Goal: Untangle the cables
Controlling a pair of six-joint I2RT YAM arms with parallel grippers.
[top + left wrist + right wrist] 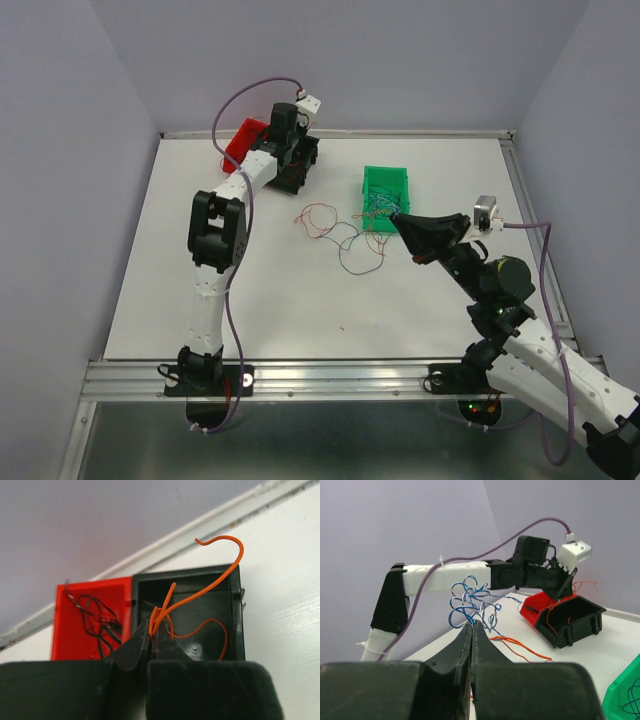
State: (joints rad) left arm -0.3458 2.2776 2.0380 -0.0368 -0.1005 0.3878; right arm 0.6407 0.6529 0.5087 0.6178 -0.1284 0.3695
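White tabletop point(200, 290), lilac-grey walls all round, metal rail at the near edge. The L arm is stretched to the far-left corner. The left gripper point(150, 634) is clenched on an orange wire point(220, 577), right over the black bin point(165, 576), w/ an orange loop lying inside. The red bin point(65, 625) next door has black wires point(97, 617) in it.

R side: the right gripper point(472, 627) is pinched tight on a clump of blue wires point(470, 600), held up off the table by the near end of the green bin point(385, 170). A few loose cables point(335, 235), reddish and bluish loops, lie between the two arms, trailing from that clump.

Looks like sorting by colour, approx mid-way, w/ orange at drop-off. Next, I'd guess, the L jaws let go so the strand falls in w/o snagging the rim. The blue clump needs to be over the green bin before release.
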